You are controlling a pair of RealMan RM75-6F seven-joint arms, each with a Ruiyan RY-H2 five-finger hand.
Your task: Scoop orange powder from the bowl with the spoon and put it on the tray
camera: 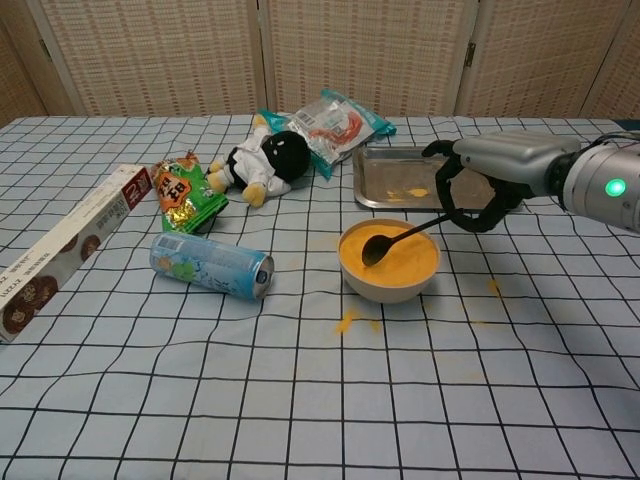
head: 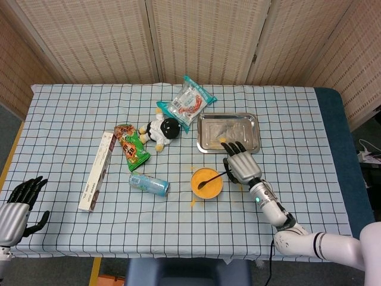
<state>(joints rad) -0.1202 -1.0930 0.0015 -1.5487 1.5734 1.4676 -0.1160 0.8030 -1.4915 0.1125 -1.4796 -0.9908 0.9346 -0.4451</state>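
Observation:
A cream bowl (camera: 389,285) (head: 206,190) of orange powder stands at mid-table. My right hand (camera: 480,181) (head: 240,162) holds the handle of a dark spoon (camera: 390,240) (head: 209,178); the spoon's head hangs just above the powder. The steel tray (camera: 385,195) (head: 208,142) lies right behind the bowl with a small heap of orange powder (camera: 419,192) in it. My left hand (head: 18,208) hangs open over the table's near left corner, seen only in the head view.
A drink can (camera: 211,265) lies left of the bowl. A green snack bag (camera: 185,194), a plush toy (camera: 264,158), a clear snack packet (camera: 328,122) and a long box (camera: 60,250) lie further left and behind. Spilled orange powder (camera: 347,321) marks the cloth near the bowl.

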